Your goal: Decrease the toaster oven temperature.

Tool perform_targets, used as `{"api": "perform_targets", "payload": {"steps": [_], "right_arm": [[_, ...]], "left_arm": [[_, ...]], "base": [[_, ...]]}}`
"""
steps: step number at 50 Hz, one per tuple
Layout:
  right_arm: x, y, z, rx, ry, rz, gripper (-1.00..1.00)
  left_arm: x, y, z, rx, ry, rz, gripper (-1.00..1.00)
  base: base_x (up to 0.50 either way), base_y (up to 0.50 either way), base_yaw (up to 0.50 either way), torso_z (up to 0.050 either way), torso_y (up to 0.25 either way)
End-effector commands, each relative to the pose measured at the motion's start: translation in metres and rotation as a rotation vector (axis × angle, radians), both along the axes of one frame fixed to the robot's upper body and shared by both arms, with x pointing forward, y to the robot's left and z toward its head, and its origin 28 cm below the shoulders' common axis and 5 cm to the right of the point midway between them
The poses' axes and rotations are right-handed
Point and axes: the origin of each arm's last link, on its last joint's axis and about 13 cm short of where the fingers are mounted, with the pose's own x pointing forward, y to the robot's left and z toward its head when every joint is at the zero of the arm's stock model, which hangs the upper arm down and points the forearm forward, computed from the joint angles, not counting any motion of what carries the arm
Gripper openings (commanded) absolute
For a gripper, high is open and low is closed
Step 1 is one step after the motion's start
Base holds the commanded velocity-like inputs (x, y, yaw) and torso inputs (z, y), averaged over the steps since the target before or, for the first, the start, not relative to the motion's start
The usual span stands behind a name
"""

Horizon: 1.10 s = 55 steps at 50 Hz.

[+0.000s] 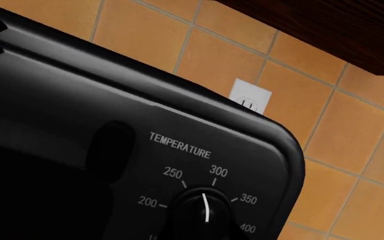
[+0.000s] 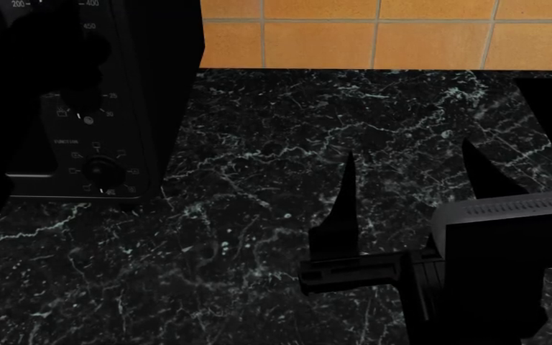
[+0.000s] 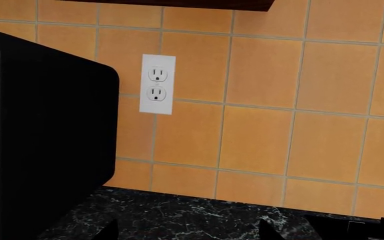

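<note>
Left wrist view shows the temperature knob (image 1: 202,212) low in frame, pointer just under 300; the left claw's state cannot be told. Right gripper (image 2: 405,183) is spread wide over the marble counter (image 2: 256,215), lower right in the head view.

Head cam looks down over the black marble counter (image 2: 256,215), toaster oven (image 2: 113,93) at its far left. Left wrist cam sits tight on the oven's upper front corner, tilted, temperature dial (image 1: 202,210) filling the near field. Right wrist cam is farther back, beside the oven, facing the tiled wall. Both wrist cams share the wall outlet (image 3: 157,84).
</note>
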Motion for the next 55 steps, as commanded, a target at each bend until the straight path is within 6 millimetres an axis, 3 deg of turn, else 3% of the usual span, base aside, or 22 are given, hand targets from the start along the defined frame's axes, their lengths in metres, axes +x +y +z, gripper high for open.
{"api": "perform_targets", "payload": {"steps": [1, 55], "right_arm": [[0.0, -0.001, -0.003, 0.009, 0.0, 0.006, 1.0], [0.006, -0.001, -0.01, 0.019, 0.014, 0.02, 1.0]], "left_arm": [[0.012, 0.031, -0.024, 0.087, 0.197, 0.455, -1.0], [0.016, 0.042, -0.045, -0.289, 0.377, 0.682, -1.0]], "base": [[0.0, 0.0, 0.01, 0.0, 0.0], [0.0, 0.01, 0.01, -0.002, 0.0]]}}
